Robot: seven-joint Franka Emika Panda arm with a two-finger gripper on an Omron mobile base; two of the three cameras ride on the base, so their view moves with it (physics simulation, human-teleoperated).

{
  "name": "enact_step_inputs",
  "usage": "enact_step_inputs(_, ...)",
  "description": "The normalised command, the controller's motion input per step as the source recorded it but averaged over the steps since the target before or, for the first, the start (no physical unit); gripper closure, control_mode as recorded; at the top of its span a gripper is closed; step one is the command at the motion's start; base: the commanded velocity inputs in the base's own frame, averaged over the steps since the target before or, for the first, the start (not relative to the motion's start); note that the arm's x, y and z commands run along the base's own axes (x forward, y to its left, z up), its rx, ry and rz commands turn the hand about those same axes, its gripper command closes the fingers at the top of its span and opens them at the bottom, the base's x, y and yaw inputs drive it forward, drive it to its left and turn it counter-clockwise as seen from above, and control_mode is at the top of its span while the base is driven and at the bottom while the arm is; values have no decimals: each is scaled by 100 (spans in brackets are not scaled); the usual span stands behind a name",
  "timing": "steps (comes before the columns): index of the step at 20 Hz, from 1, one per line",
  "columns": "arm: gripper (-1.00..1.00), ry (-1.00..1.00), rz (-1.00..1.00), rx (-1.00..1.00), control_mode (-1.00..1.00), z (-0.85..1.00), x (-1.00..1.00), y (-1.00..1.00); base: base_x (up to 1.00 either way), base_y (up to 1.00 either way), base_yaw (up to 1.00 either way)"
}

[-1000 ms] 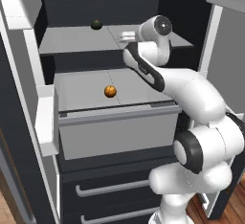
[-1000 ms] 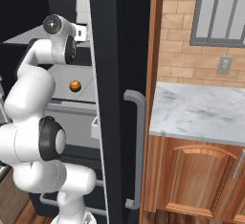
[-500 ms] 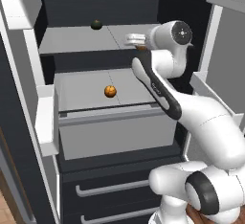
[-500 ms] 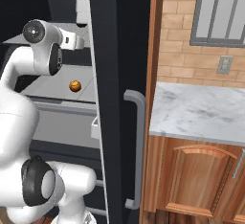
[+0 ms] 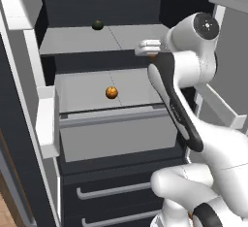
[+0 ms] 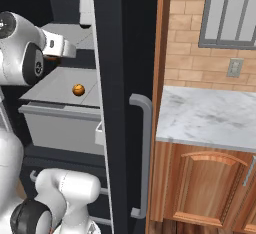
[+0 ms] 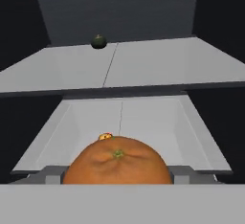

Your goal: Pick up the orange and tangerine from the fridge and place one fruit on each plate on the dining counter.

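My gripper (image 7: 117,174) is shut on a round orange fruit (image 7: 117,166), which bulges up between the grey fingers (image 7: 48,173); I cannot tell whether it is the orange or the tangerine. The gripper (image 5: 145,48) hangs in front of the open fridge (image 5: 77,40), at its right side between the two shelves. The held fruit (image 6: 50,57) peeks out under the hand. A second, small orange fruit (image 5: 111,92) lies on the lower shelf above the drawer, to the left of and below the gripper. The plates and the dining counter are out of view.
A dark green round thing (image 5: 98,25) sits at the back of the upper shelf. White door bins (image 5: 47,119) jut out on the left. The black fridge door (image 6: 117,108) with its grey handle stands beside a marble-topped wood cabinet (image 6: 205,118).
The arm has swung right and drawn back from the shelves, carrying the held fruit with it. The small fruit on the lower shelf has not moved.
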Motion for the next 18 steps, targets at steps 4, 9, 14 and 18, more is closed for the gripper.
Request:
enact_step_inputs(4, 100, 0, 0, -14, -100, -36, -100, -34, 0, 0, 0)
enact_step_inputs(9, 100, 2, 0, -13, -100, -35, -79, -35, 0, 0, 0)
enact_step_inputs(14, 100, 2, 0, -1, -100, -3, -87, -35, 0, 0, 0)
enact_step_inputs(18, 100, 3, -6, -3, -100, 7, -80, 12, 0, 0, 0)
